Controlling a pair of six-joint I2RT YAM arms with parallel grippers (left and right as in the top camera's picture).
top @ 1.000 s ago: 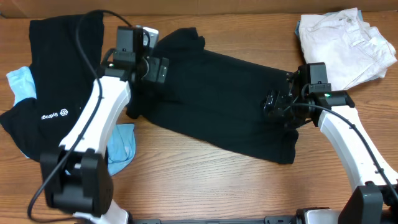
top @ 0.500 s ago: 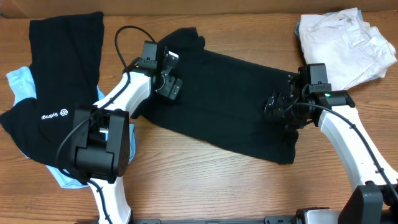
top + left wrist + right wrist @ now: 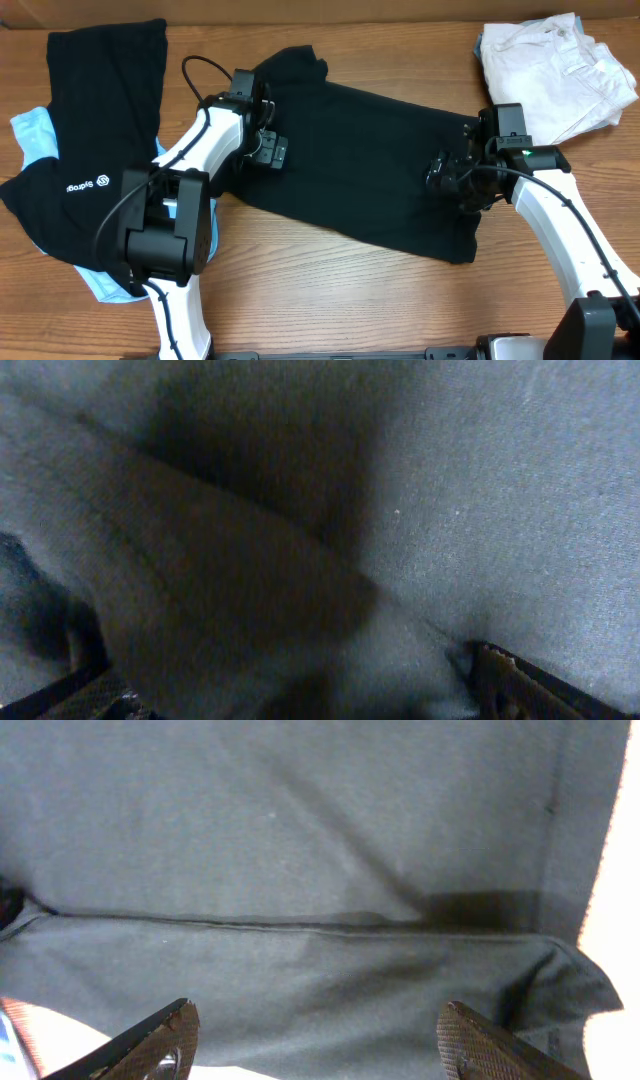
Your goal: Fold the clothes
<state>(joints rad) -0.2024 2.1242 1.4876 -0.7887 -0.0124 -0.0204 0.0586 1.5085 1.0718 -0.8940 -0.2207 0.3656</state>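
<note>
Overhead view: shifts left gripper (image 3: 268,150) inward onto shirt (image 3: 370,160), jaws released; keeps right gripper (image 3: 445,172) parted at its edge, indicating regrasp before folding.

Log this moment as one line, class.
left gripper: open, over black T-shirt | right gripper: open, at its right end | shirt: spread on table
</note>
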